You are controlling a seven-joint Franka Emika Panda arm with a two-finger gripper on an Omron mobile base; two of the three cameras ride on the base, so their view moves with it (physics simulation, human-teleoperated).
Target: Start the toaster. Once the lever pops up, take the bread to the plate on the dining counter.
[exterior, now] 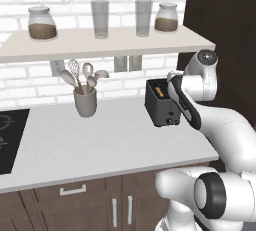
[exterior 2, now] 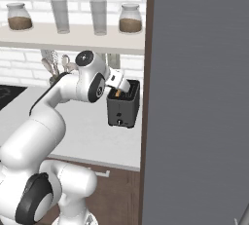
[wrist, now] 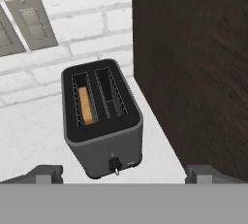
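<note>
The gripper (wrist: 123, 173) hovered above the toaster (wrist: 102, 121), its fingers spread wide and empty. The bread (wrist: 86, 104) sat in the toaster's left slot, beside the dark cabinet (wrist: 193, 63) on the right.

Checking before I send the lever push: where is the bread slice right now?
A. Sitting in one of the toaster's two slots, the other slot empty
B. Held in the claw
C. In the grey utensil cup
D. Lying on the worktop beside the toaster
A. The hand view looks down on the toaster with the bread standing in its left-hand slot; the other slot shows bare wire, and the open claw holds nothing.
</note>
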